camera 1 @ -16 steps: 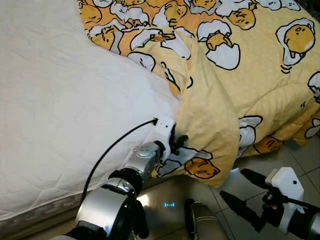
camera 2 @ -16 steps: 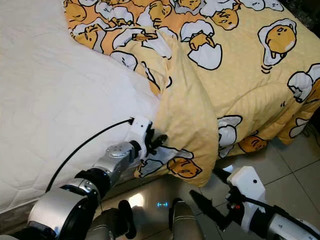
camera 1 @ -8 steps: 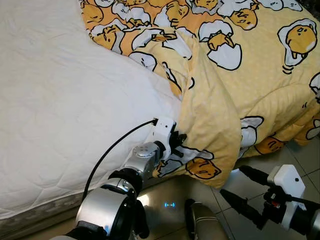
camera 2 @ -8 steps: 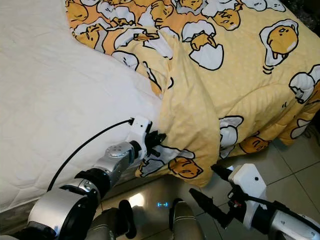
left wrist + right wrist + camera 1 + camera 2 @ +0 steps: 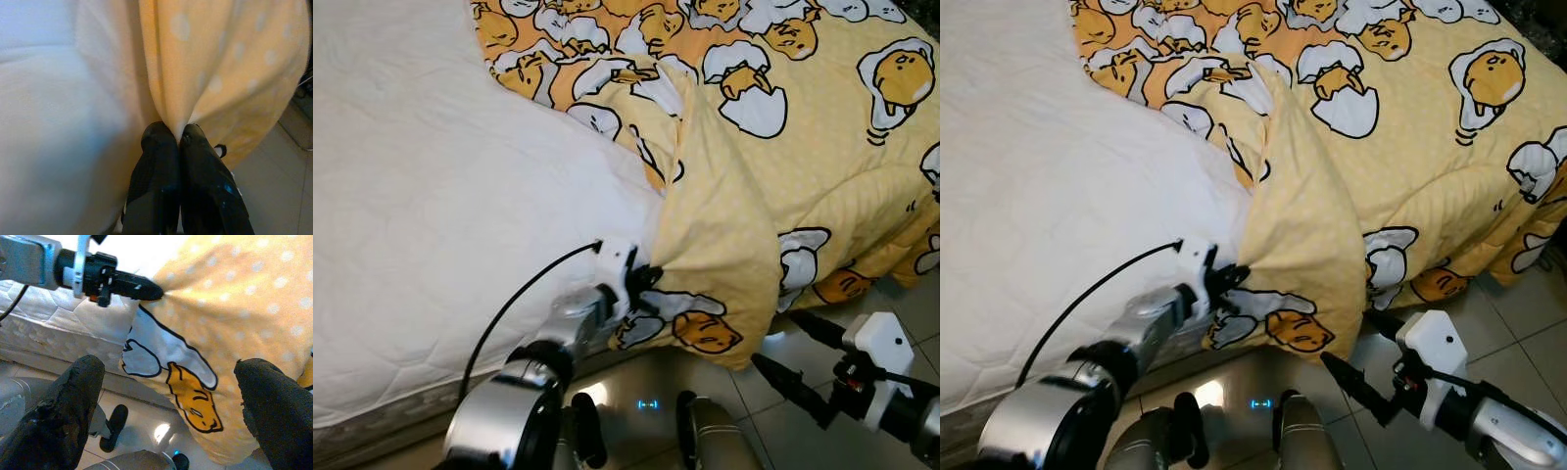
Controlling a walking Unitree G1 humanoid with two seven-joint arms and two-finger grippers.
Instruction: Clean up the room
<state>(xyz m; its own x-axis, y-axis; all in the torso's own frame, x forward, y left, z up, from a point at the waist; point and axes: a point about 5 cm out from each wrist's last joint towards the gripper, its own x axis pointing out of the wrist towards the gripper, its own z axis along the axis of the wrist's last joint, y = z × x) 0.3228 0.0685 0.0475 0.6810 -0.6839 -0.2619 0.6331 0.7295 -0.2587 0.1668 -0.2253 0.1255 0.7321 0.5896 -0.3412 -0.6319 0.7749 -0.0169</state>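
One blanket: yellow, printed with cartoon egg figures, the blanket (image 5: 783, 147) covers the robot's right part of the bed and spills over the near edge toward the floor.
Folded corner: a flap of the blanket, dotted yellow on its underside, hangs down the mattress side near the bed's middle; its lower hem shows two egg prints.
Left gripper: the left gripper (image 5: 644, 277) has its two black fingers pressed together on the edge of that hanging flap, cloth pinched between the tips; the left wrist view shows the fabric fanning out from the closed tips (image 5: 168, 134).
Left arm: silver, reaching up from the lower left to the bed's edge, a black cable (image 5: 524, 299) looping from the wrist back toward the body.
Right gripper: the right gripper (image 5: 1356, 352) hovers well above the floor, just beside the hanging flap, fingers spread well apart and holding nothing; it is apart from the cloth.
Right wrist view: both wide-set fingers frame the flap's egg print, with the left gripper's closed tips visible on the fabric beyond.
Mattress: white quilted mattress (image 5: 440, 206) bare on the robot's left part of the bed.
Floor: pale glossy tiles (image 5: 1528, 323) below the bed edge, with a small light reflection.
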